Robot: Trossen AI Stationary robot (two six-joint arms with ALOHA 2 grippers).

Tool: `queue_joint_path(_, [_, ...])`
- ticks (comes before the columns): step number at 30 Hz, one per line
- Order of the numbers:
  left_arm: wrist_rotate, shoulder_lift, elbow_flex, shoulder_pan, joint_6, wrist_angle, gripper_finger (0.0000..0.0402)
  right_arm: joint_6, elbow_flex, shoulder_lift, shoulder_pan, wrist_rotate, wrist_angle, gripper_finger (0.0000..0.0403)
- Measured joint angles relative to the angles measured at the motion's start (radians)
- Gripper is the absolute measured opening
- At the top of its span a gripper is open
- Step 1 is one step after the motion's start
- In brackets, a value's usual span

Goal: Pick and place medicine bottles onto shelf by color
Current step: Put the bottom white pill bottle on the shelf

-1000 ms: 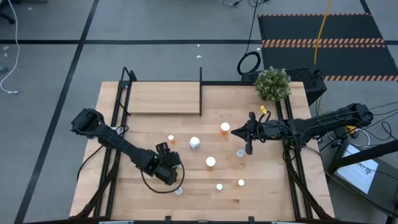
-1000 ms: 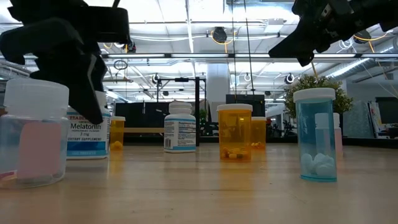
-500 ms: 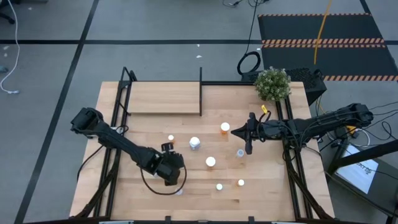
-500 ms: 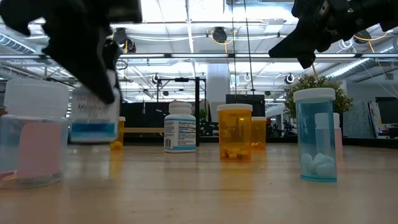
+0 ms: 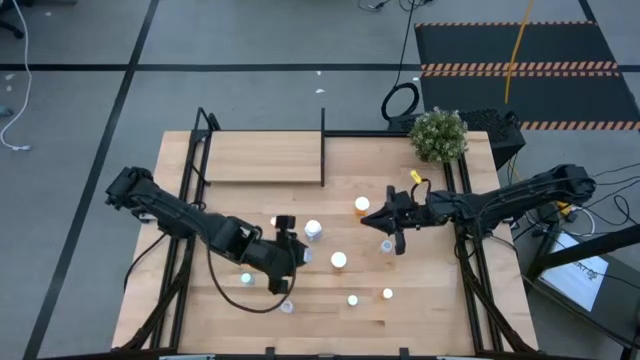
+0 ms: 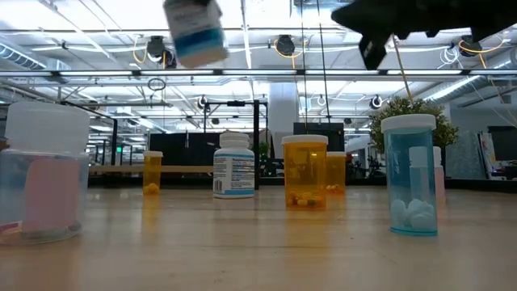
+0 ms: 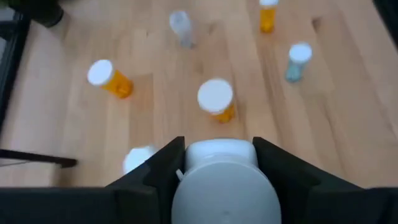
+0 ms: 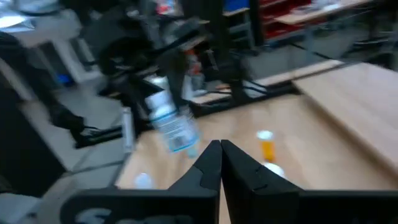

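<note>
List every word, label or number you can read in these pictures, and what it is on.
No text reads legibly in any view.
White bottle with a blue-banded label, standing on the table: print too small to read.
White bottle with a blue label, held aloft by the left gripper: label blurred.
Orange bottles: no readable text.

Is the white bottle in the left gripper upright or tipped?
Tipped. The white bottle hangs slanted, clear of the table, clamped between the left gripper fingers.
</note>
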Motion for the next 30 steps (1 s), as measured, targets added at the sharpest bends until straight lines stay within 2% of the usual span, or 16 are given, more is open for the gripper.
queue_joint_path(6, [0.008,0.001,0.088,0.008,0.156,0.02,0.0185,0.043,0.0,0.134,0.002,-0.094,0.225,0.0044])
queue_joint_path(12, [0.01,0.002,0.106,0.023,0.263,0.045,0.0167,0.08,0.052,0.262,0.01,-0.09,0.341,0.0114])
queue_joint_path(19, [0.056,0.002,0.107,0.033,0.326,0.087,0.0182,0.122,0.157,0.418,0.016,-0.171,0.369,0.0214])
queue_joint_path(22, [0.063,0.002,0.107,0.033,0.362,0.093,0.0178,0.134,0.194,0.478,0.016,-0.246,0.392,0.0266])
queue_joint_path(25, [0.113,0.002,0.107,0.033,0.393,0.105,0.0169,0.136,0.223,0.524,0.017,-0.289,0.437,0.031])
queue_joint_path(30, [0.166,0.002,0.107,0.032,0.424,0.144,0.0175,0.075,0.272,0.574,0.015,-0.357,0.45,0.0343])
